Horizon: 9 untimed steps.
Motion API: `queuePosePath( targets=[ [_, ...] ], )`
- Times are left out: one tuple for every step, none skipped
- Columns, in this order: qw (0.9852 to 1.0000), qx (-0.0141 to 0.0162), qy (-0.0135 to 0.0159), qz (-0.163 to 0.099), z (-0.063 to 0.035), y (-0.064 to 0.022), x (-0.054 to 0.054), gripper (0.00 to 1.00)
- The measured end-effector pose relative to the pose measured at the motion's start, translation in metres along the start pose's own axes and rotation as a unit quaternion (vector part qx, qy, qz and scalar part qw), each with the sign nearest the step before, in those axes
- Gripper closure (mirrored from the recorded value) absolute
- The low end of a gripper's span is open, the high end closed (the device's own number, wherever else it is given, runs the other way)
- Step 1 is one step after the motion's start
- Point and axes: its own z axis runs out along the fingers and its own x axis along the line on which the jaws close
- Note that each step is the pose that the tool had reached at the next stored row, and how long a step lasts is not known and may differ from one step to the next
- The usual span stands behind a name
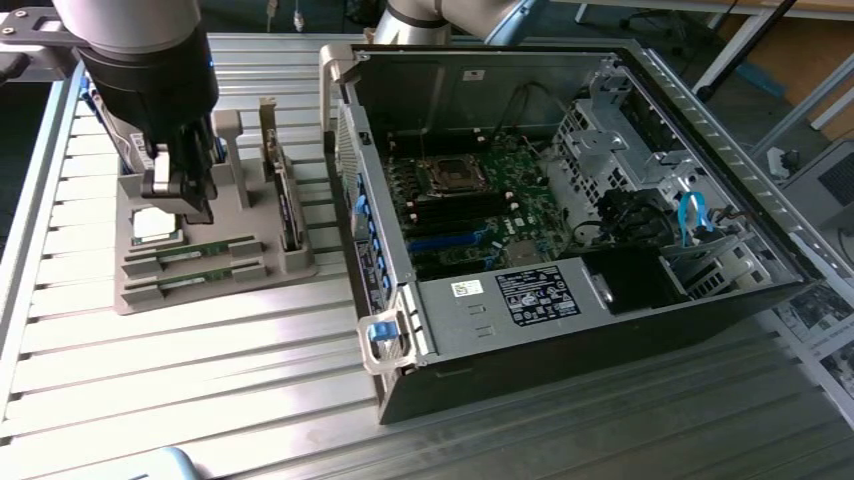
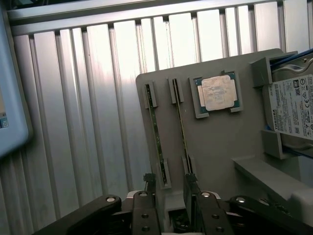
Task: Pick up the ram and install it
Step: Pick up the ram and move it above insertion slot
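Two ram sticks lie side by side in slots of a grey holder on the exterior view's left. The wrist view shows them edge-on, as one thin green stick and a second beside it. My gripper hangs just above the holder, over the end with the silver processor chip. In the wrist view the gripper is open, with nothing held. Its fingertips stand apart above the near ends of the two sticks.
An open computer case stands on the exterior view's right, its motherboard exposed. The holder also carries a silver hard drive with a white label and the processor chip. Everything rests on a ribbed aluminium table.
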Motion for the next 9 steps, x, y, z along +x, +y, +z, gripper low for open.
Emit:
queuePosePath(
  targets=[
    [1.0000,0.0000,0.0000,0.000,0.0002,0.0001,0.0000,0.64],
    [1.0000,0.0000,0.0000,0.000,0.0004,0.0001,0.0000,0.64],
    [1.0000,0.0000,0.0000,0.000,0.0006,0.0002,0.0000,0.64],
    [1.0000,0.0000,0.0000,0.000,0.0009,0.0002,0.0000,0.64],
    [1.0000,0.0000,0.0000,0.000,0.0011,0.0003,0.0000,0.64],
    [1.0000,0.0000,0.0000,0.000,0.0013,0.0003,0.0000,0.64],
    [1.0000,0.0000,0.0000,0.000,0.0016,0.0004,0.0000,0.64],
    [1.0000,0.0000,0.0000,0.000,0.0018,0.0005,0.0000,0.64],
    [1.0000,0.0000,0.0000,0.000,0.0020,0.0005,0.0000,0.64]
  ],
)
